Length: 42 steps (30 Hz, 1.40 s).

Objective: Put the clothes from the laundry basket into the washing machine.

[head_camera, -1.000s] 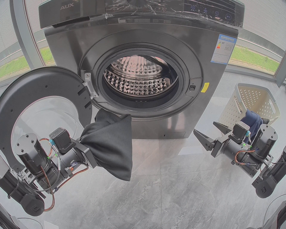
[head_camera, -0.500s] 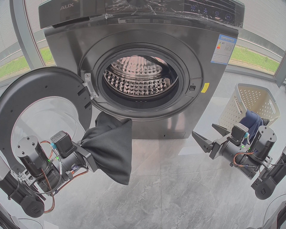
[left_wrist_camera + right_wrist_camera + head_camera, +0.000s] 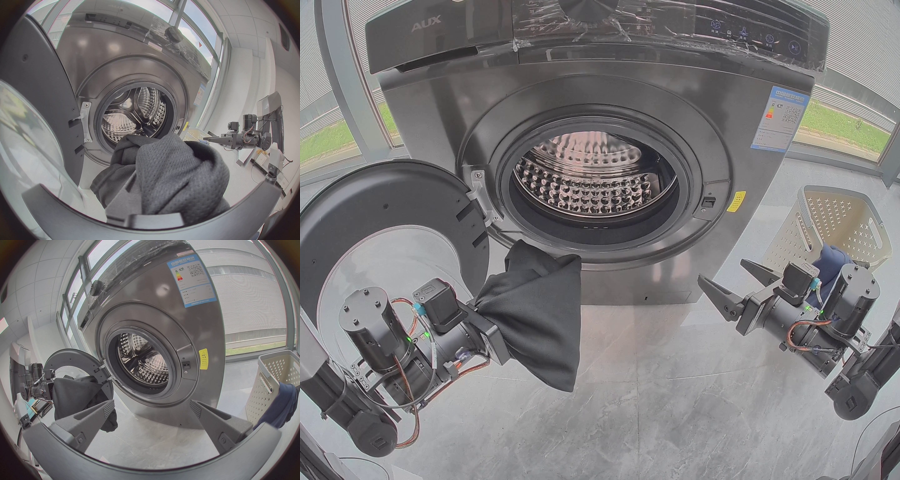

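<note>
The washing machine (image 3: 731,125) stands ahead with its round door (image 3: 387,206) swung open to the left and its steel drum (image 3: 594,175) bare. My left gripper (image 3: 499,330) is shut on a black garment (image 3: 540,319), which hangs below and left of the opening, over the floor. In the left wrist view the garment (image 3: 175,175) covers the fingers in front of the drum (image 3: 137,112). My right gripper (image 3: 722,272) is open and holds nothing, right of the machine. Behind it a beige laundry basket (image 3: 800,234) holds a navy garment (image 3: 831,259).
Grey tiled floor (image 3: 675,400) lies in front of the machine. The open door stands close to my left arm. In the right wrist view the basket (image 3: 265,383) is beside the machine's right corner, with windows behind.
The whole head view has shifted: the machine now looks larger and lower, so the camera moved. Both arms keep roughly their places, the black garment still held.
</note>
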{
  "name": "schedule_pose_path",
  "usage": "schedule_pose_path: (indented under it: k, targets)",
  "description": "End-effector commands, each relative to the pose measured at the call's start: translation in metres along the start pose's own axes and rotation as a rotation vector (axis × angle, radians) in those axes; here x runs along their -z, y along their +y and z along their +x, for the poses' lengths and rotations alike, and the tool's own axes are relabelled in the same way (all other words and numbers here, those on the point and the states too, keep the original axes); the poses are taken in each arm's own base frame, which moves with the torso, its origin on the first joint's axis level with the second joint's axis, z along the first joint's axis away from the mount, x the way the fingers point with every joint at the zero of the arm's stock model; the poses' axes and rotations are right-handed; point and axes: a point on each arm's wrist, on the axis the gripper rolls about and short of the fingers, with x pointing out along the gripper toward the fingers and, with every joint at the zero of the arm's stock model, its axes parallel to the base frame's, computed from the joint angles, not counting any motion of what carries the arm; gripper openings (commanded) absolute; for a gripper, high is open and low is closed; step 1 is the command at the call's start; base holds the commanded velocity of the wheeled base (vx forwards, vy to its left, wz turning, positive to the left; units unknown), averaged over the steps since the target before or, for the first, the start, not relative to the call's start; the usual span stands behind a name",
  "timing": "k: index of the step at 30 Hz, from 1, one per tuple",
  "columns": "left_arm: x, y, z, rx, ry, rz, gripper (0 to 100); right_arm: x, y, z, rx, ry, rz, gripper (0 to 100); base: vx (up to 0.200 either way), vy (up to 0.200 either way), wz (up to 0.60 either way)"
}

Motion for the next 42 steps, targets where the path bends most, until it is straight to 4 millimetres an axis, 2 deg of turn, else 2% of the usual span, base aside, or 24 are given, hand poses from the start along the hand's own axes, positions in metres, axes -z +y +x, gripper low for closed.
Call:
schedule_pose_path:
  k: [1, 7, 13, 25, 34, 42]
  targets:
    - [0.006, -0.002, 0.001, 0.008, 0.023, -0.002, 0, 0.001, 0.001, -0.001, -0.005, 0.004, 0.001, 100, 0.2, 0.0, 0.0]
    - [0.006, -0.003, 0.002, 0.011, 0.026, -0.004, 0, 0.001, 0.002, -0.001, -0.007, 0.003, 0.001, 100, 0.0, 0.0, 0.0]
    - [0.01, -0.003, 0.003, 0.011, 0.04, -0.001, 0, 0.002, 0.004, -0.001, -0.017, 0.01, 0.003, 100, 0.2, 0.0, 0.0]
    - [0.011, -0.003, 0.003, 0.01, 0.046, -0.002, 0, 0.001, 0.004, -0.001, -0.016, 0.007, 0.002, 100, 0.0, 0.0, 0.0]
    - [0.011, -0.006, 0.004, 0.023, 0.045, -0.002, 0, 0.001, 0.005, -0.002, -0.017, 0.006, 0.002, 100, 0.2, 0.0, 0.0]
    - [0.012, -0.011, 0.005, 0.044, 0.046, -0.006, 0, 0.005, 0.011, -0.006, -0.044, 0.03, 0.004, 100, 0.0, 0.0, 0.0]
